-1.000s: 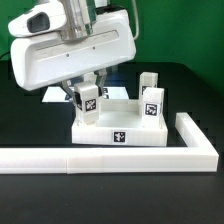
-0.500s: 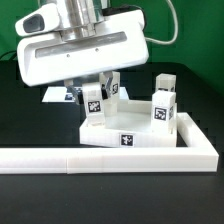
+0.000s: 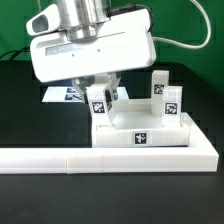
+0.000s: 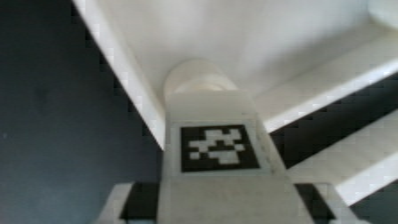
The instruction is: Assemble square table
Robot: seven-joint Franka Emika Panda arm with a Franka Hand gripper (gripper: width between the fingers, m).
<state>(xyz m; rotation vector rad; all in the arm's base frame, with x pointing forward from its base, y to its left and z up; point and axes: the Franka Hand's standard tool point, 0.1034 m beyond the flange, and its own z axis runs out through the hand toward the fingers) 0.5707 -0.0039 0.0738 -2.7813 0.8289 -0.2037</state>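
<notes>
Slab: the white square slab [image 3: 143,130] lies tucked into the inside corner of the L-shaped rail [image 3: 110,156], its tagged side toward the camera; the rail looks meant to brace it while legs go in.
Legs: one leg [image 3: 100,104] stands at the slab's corner on the exterior view's left; two more [image 3: 170,103] rise at its near and far corners on the exterior view's right, one partly behind the other.
Gripper: the gripper [image 3: 102,93] sits closed partway on the left leg, a finger on either side of it, holding it upright over its corner, probably to seat or turn it in the socket.
Wrist view: the held leg [image 4: 214,130] runs away from the lens, its tag uppermost, its rounded far end meeting the slab [image 4: 294,40]; dark finger pads [image 4: 118,203] flank it at the picture's edge.
Marker board: much of the marker board [image 3: 62,94] shows behind the arm.
Hidden: the held leg and fingers cover the slab's far left corner and the middle of the board; the fingertips show on either side of the leg in the exterior view.
Unclear: whether the held leg is fully seated, and whether the right-hand legs are fixed or only standing; a fourth leg shows partly behind the gripper's fingers.
</notes>
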